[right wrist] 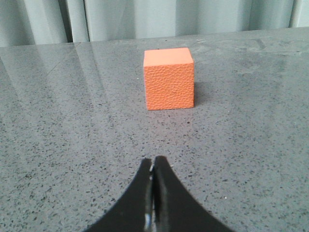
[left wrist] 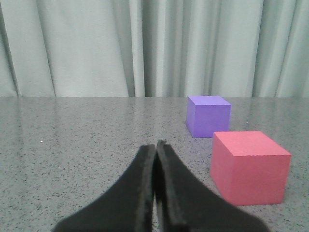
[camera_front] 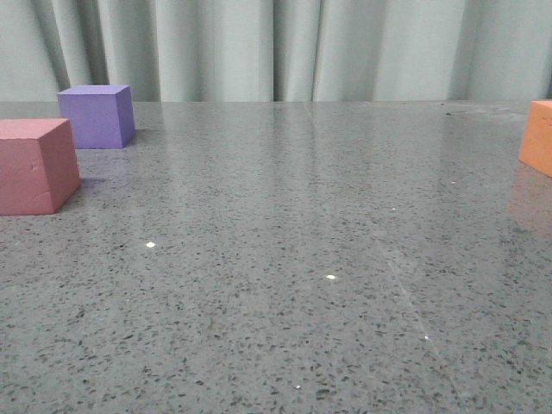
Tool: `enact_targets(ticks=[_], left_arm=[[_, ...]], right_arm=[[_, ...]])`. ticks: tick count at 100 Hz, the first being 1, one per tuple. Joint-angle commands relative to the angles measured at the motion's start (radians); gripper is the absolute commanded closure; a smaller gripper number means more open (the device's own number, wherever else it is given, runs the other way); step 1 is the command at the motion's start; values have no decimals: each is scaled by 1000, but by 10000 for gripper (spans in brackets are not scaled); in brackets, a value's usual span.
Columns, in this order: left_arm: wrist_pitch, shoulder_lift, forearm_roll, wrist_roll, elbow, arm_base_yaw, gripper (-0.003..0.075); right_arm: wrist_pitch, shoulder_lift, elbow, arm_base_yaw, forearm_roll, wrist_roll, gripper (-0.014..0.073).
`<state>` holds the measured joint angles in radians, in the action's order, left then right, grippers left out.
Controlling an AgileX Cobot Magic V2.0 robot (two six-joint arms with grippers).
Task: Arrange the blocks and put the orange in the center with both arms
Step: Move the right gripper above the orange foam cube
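The pink-red cube [camera_front: 34,164] sits at the left edge of the front view, with the purple cube [camera_front: 97,115] just behind it. The orange cube [camera_front: 538,136] is cut off at the far right edge. Neither gripper shows in the front view. In the left wrist view my left gripper [left wrist: 156,145] is shut and empty, with the pink-red cube [left wrist: 248,166] and the purple cube [left wrist: 208,115] ahead and to one side. In the right wrist view my right gripper [right wrist: 153,160] is shut and empty, and the orange cube [right wrist: 169,78] stands straight ahead, apart from it.
The grey speckled table [camera_front: 285,259] stretches between the left pair of cubes and the orange cube. A pale pleated curtain [camera_front: 276,47] hangs behind the table's far edge.
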<state>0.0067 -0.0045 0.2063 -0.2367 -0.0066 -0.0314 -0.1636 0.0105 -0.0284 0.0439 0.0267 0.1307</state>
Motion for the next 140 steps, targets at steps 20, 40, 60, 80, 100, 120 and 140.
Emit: enact_targets(ticks=[20, 40, 60, 80, 100, 120, 140], left_arm=[[-76, -34, -8, 0, 57, 3, 739], [-76, -34, -8, 0, 57, 3, 739], [-76, -34, -8, 0, 57, 3, 739], [-76, -34, -8, 0, 57, 3, 739], [-76, -34, -8, 0, 57, 3, 739], [-76, -34, -8, 0, 57, 3, 739], [-76, -34, -8, 0, 57, 3, 739]], right_arm=[[84, 24, 14, 1, 6, -8, 661], [84, 24, 14, 1, 6, -8, 661], [86, 24, 14, 1, 6, -8, 661], [132, 24, 15, 1, 6, -8, 661], [139, 22, 99, 1, -34, -4, 661], [-125, -73, 359, 1, -131, -3, 661], [-438, -333, 671, 1, -130, -4, 661]])
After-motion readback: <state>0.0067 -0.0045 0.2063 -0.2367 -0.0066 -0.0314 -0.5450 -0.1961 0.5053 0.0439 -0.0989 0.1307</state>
